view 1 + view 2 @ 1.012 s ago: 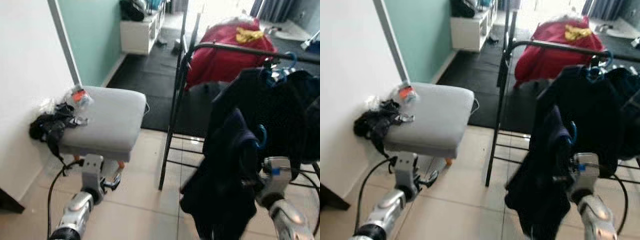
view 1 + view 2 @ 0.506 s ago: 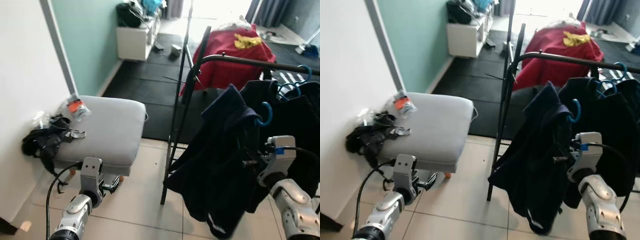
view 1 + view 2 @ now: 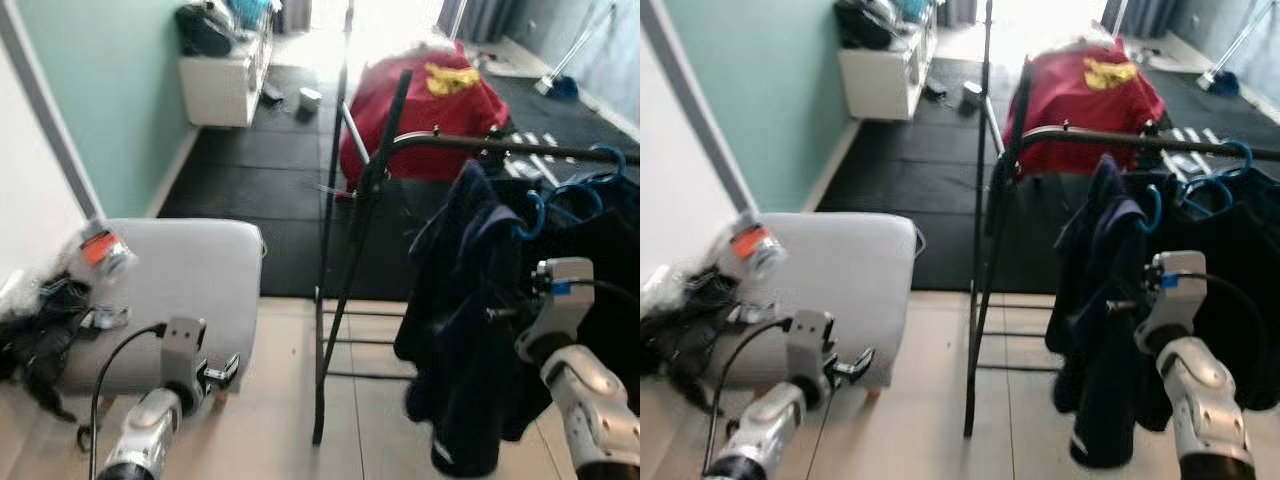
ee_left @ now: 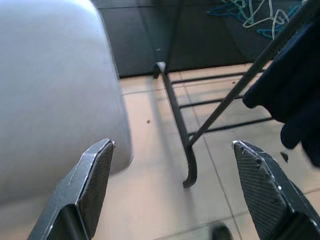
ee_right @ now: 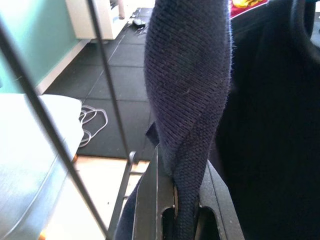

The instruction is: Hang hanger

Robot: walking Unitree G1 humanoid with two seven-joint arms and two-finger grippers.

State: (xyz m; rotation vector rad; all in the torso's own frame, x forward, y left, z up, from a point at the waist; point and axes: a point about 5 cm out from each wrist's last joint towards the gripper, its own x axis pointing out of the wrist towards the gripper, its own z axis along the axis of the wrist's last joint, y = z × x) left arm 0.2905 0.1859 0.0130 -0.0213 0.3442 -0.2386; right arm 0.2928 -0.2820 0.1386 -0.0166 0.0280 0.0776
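Note:
A dark navy garment (image 3: 462,300) on a blue hanger (image 3: 531,213) hangs from my right gripper (image 5: 176,197), whose fingers are shut on the knit fabric. The hanger's hook sits just below the black clothes rail (image 3: 500,146), beside other blue hangers (image 3: 592,188) that carry dark clothes. In the left eye view the right gripper (image 3: 498,315) is half buried in the garment. My left gripper (image 3: 216,375) hangs low and open in front of the grey ottoman (image 3: 190,270), holding nothing.
The rack's black upright and foot (image 3: 335,300) stand on the tiled floor between the ottoman and the garment. Black cloth and a small packet (image 3: 100,252) lie on the ottoman's left. Behind the rack are a draped red cloth (image 3: 420,105), black mats and a white cabinet (image 3: 222,85).
The whole view has swung to the right and closed in on the rack. The held garment now hangs narrower and nearer the rail and the other hangers. The left gripper has stayed open.

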